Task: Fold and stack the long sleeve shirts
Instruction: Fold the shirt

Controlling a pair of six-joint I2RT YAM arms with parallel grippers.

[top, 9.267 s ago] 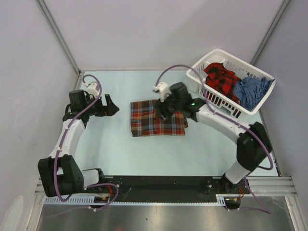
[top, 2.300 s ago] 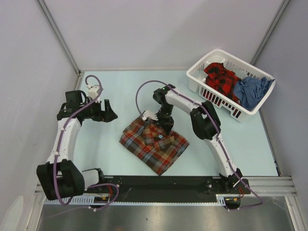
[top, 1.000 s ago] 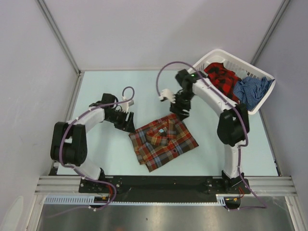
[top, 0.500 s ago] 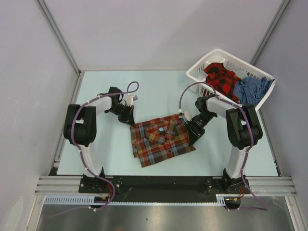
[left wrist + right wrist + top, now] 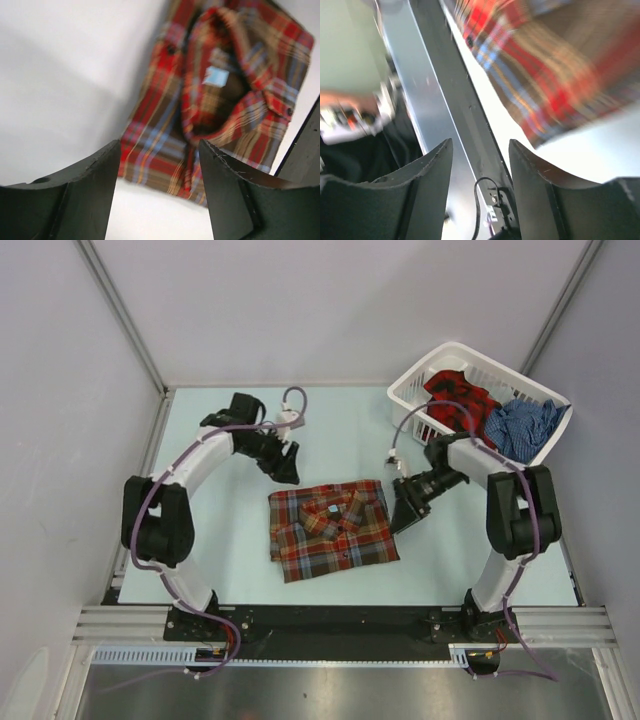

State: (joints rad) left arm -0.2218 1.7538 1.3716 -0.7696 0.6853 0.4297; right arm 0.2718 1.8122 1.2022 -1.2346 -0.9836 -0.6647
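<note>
Shirts, three total: left fingers (image 5: 75,200) and right fingers (image 5: 420,190) both spread apart, gripping nothing, flanking one folded brown plaid shirt (image 5: 330,530) flat on the surface (image 5: 230,540). One red-and-black shirt (image 5: 460,400) and one blue checked shirt (image 5: 520,430) sit bunched in the one white basket (image 5: 455,450).

White-shelled arms (image 5: 200,462) with black joints carry looping purple cables (image 5: 293,391).

Pale grey walls (image 5: 300,300), mint tabletop (image 5: 340,430), metal front ledge (image 5: 350,690)
</note>
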